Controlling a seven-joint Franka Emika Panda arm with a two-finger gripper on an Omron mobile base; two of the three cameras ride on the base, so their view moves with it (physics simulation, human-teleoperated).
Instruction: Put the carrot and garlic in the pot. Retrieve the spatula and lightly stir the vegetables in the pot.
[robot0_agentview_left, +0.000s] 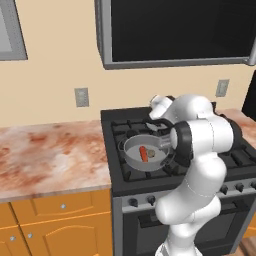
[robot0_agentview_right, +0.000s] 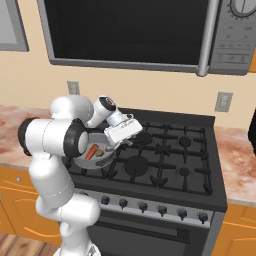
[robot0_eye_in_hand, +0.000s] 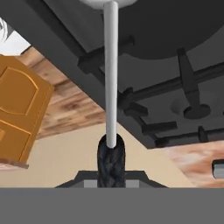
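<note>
Jaws of the gripper (robot0_eye_in_hand: 111, 151) are clenched on the spatula (robot0_eye_in_hand: 110, 78), whose thin pale handle runs straight up the hand view from between the dark fingertips (robot0_eye_in_hand: 111, 162). On the stove (robot0_agentview_left: 165, 176), the pot (robot0_agentview_left: 131, 155) sits on the near left burner. Inside it lie the carrot (robot0_agentview_left: 144, 153) and, just to its right, the garlic (robot0_agentview_left: 151, 153). Left of the stove runs the marbled table (robot0_agentview_left: 50, 157).

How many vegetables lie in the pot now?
2: the carrot lies near the middle of the pot; the garlic sits just beside it. Others may be hidden.
</note>
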